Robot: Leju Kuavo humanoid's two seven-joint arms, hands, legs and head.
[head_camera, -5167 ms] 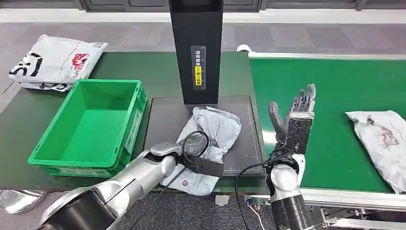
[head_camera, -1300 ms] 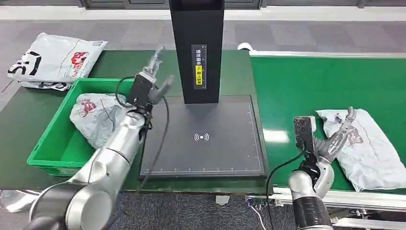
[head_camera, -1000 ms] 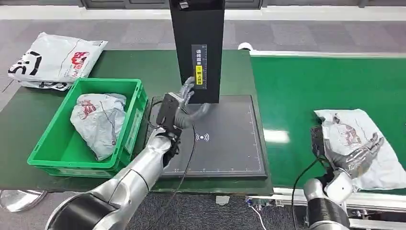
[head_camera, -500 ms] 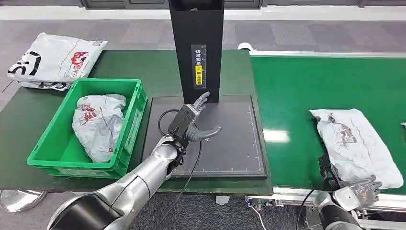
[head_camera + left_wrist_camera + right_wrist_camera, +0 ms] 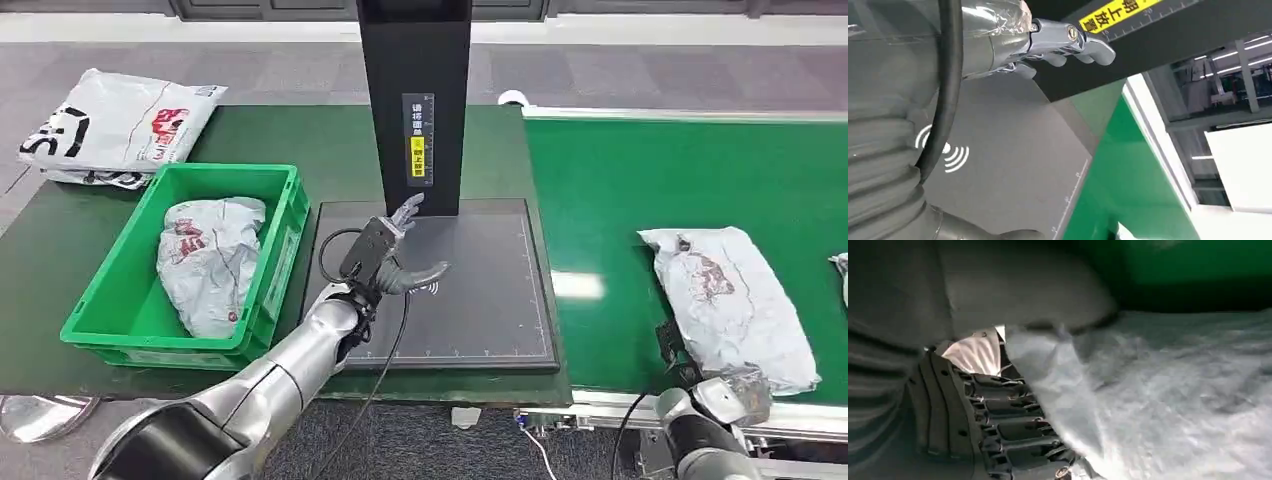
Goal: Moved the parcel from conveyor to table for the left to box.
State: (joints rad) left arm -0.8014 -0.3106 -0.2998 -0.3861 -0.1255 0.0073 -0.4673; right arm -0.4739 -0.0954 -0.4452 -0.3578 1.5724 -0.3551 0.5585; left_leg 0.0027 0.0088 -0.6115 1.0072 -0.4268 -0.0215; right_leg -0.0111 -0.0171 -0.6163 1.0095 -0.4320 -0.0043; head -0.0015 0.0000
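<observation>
A grey crumpled parcel [image 5: 727,305] lies on the green conveyor [image 5: 650,180] at the right. My right hand [image 5: 735,390] is low at the belt's near edge, right at the parcel's near end. In the right wrist view its dark fingers [image 5: 1013,435] lie against the edge of the parcel [image 5: 1158,400]; whether they grip it is hidden. My left hand [image 5: 385,262] hovers over the black scanner pad [image 5: 480,310], fingers [image 5: 1073,45] spread and holding nothing. Another grey parcel [image 5: 205,260] lies in the green box [image 5: 110,300].
A black column [image 5: 413,100] stands at the back of the pad, just beyond my left hand. White mail bags [image 5: 115,130] lie at the table's back left. The corner of one more parcel [image 5: 842,270] shows at the conveyor's right edge.
My left hand came back from the green box, where its parcel now lies, to above the pad. My right hand came down to the belt's near edge and now sits at the parcel's near end.
</observation>
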